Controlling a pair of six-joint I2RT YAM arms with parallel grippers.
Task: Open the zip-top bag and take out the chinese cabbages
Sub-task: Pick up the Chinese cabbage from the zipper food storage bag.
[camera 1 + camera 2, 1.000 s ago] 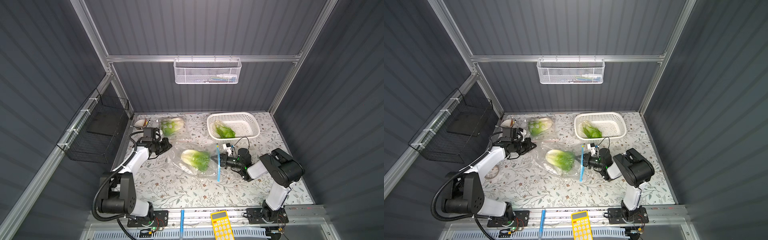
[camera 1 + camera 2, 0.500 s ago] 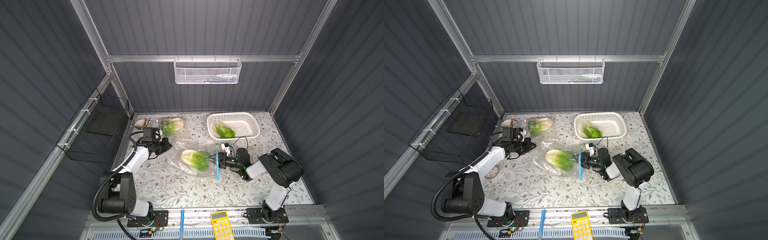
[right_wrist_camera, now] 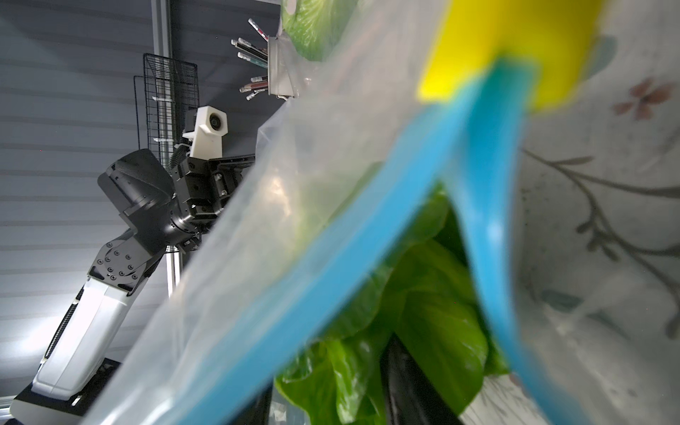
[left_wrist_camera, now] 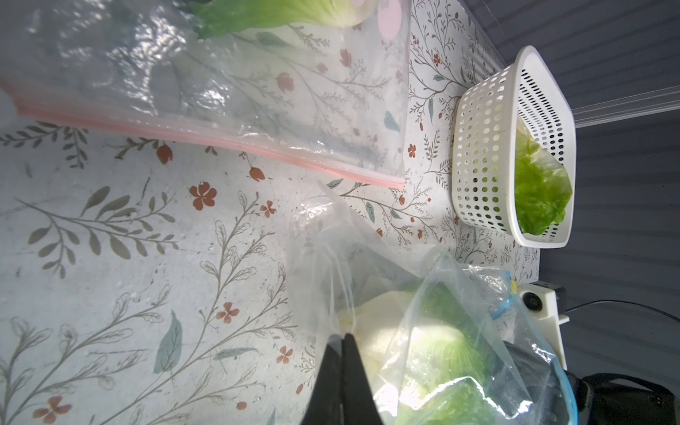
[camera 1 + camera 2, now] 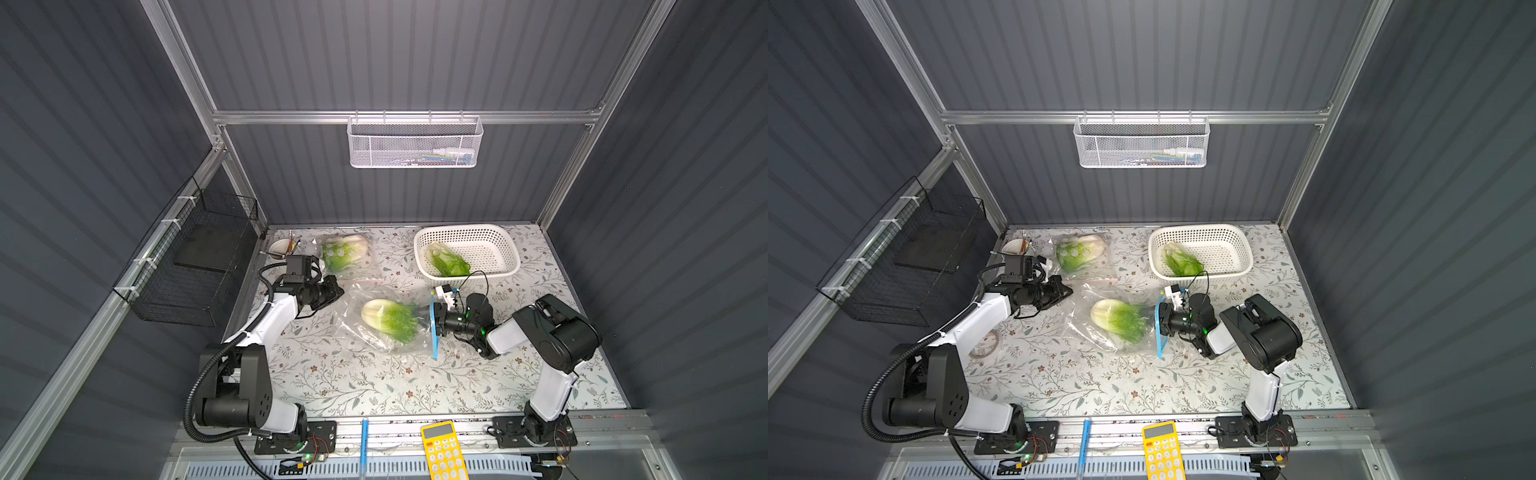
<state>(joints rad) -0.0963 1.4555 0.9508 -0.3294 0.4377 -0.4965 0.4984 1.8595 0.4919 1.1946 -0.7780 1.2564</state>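
Near the middle of the surface [image 5: 374,386], one chinese cabbage [image 5: 390,320] lies inside the clear zip-top bag [image 5: 357,299]. Its white base points toward the left arm and its leaves toward the blue zip strip [image 5: 434,332], which stands parted. The left tool [image 4: 342,353] is closed flat on a fold of the bag's film, away from the mouth. I judge this anchors the bag so it does not slide when the cabbage is pulled. The right tool [image 5: 424,312] reaches through the mouth to the leaves. Film and leaves hide its tips, so though it stands part open, I cannot tell whether it grips. A second cabbage [image 5: 448,262] lies in the white basket [image 5: 486,249] beside the right arm, probably the place for deposit. A third cabbage [image 5: 340,253] waits in a pink-zipped bag [image 5: 368,264] at the back.
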